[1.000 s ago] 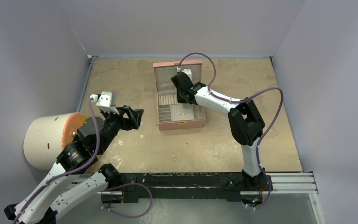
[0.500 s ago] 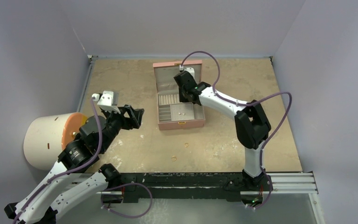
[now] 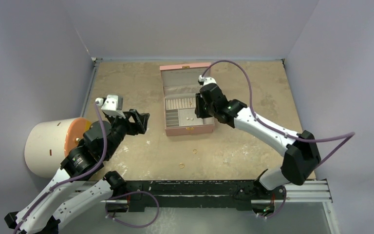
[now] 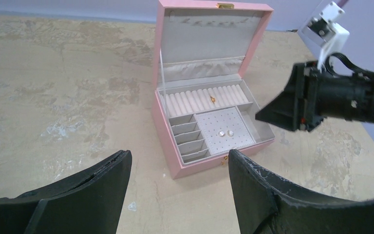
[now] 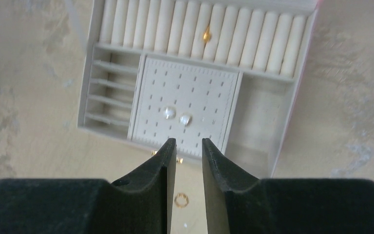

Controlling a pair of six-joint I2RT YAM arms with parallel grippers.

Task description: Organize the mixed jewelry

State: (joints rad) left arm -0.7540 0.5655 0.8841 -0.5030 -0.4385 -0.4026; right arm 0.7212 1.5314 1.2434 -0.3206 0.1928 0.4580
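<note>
The left gripper [image 4: 177, 161] hangs over the table [image 3: 126, 83], its fingers spread wide and empty. The right gripper [image 5: 189, 144] hovers above the front edge of the pink box [image 3: 190, 129], its fingers almost together with a thin gap, grasping nothing. One gold ring [image 5: 206, 35] stands on edge between two rolls [image 5: 253, 39]. Two pale studs [image 5: 175, 116] sit side by side on the dotted pad [image 5: 195, 87], their row running across the box. Two more gold rings [image 3: 195, 151] lie flat on the table in front of the box.
</note>
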